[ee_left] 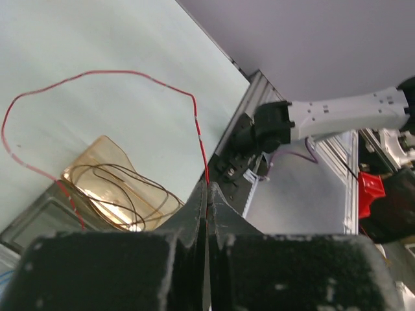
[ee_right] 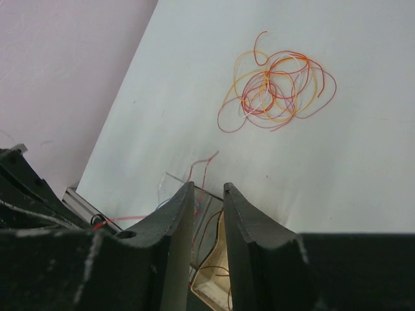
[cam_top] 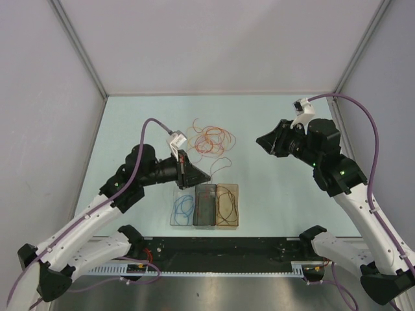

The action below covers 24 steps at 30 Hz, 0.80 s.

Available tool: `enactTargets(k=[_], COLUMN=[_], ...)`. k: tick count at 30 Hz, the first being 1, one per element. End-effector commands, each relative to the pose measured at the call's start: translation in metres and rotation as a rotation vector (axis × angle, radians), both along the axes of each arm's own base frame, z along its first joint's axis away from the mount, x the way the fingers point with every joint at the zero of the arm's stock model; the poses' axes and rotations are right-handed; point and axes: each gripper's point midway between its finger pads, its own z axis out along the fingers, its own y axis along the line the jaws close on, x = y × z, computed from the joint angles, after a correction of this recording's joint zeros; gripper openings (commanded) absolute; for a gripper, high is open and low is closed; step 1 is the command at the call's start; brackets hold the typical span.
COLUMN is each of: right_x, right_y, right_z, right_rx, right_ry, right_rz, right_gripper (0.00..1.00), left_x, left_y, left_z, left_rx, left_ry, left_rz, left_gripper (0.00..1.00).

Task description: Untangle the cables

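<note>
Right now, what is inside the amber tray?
A coiled dark brown cable lies in the amber tray. The left tool covers part of it in the left wrist view.

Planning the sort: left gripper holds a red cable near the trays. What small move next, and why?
Probably lower the left gripper over the dark middle tray and open: it is shut on the red cable, and part of that cable is already in that tray.

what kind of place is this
Most likely a robotics lab work cell: plain grey partition walls in metal framing box in a pale table, a left arm and right arm are bolted at its near edge, and thin cables lie by three small trays.
</note>
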Motion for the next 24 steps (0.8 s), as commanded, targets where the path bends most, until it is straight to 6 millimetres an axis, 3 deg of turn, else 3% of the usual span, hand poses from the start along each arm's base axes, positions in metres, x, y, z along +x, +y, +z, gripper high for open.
enactTargets(k=[1, 9, 18, 24], right_x=[-0.001, -0.002, -0.010, -0.021], right_y=[-0.002, 0.003, 0.022, 0.048], right_z=[0.010, 0.009, 0.011, 0.008], right_rx=[0.005, 0.025, 0.084, 0.089], right_ry=[-0.032, -0.022, -0.006, 0.000], right_rz=[0.004, 0.023, 0.098, 0.175], right_gripper=[0.30, 0.30, 0.30, 0.30], left_x=[-0.024, -0.054, -0.056, -0.055], left_y=[-0.010, 0.006, 0.023, 0.026], left_z=[0.013, -0.006, -0.036, -0.063], left_rx=[-0.086, -0.132, -0.145, -0.127], left_ry=[-0.008, 0.085, 0.169, 0.275], left_rz=[-0.043, 0.023, 0.115, 0.170], left_gripper=[0.00, 0.00, 0.00, 0.00])
